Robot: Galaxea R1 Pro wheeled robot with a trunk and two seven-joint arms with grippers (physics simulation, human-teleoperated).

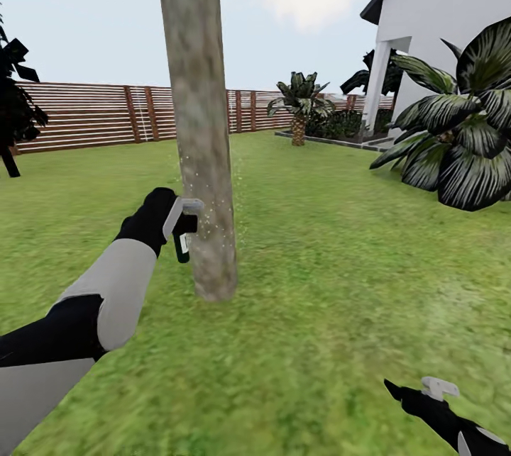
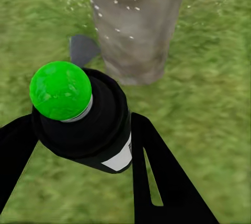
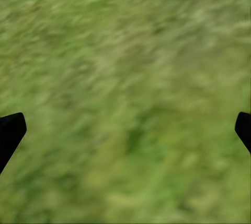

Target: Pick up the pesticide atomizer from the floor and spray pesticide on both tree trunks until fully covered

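Mid-spray, seen from the head camera: left pincer (image 1: 179, 218) raised beside the trunk (image 1: 201, 158), pinching the atomizer (image 1: 183, 240), the pincer's grey bracket almost against the bark. Pale specks scattered across the trunk's lower part and in the air just beside it, read as pesticide landing. Judged to be the spraying step on one tree, with coverage only partial: specks gathered low, the bark higher up looking bare.

Closer in, from the left wrist: dark bottle (image 2: 89, 122) clamped between two black fingers (image 2: 157, 177), white label showing, a green round part (image 2: 60, 90) on the bottle's near end. Trunk base (image 2: 133, 25) straight ahead on the grass (image 2: 209, 130), dotted with white flecks.

Lower in the head view, right pincer (image 1: 415, 393) held low over the lawn (image 1: 333, 286), well apart from the tree. From the right wrist, fingertips (image 3: 10, 130) spread wide at the picture's edges, gripping nothing, blurred grass (image 3: 125, 98) between.

Behind: slat fence (image 1: 85, 115), white house (image 1: 454, 9), palm-like plants (image 1: 461, 130).

Next move likely called for a sweep of the nozzle up the trunk and around its far side, the grip kept firm, then the second tree, not in sight from this spot. Far side of the trunk hidden, so coverage there impossible to tell.
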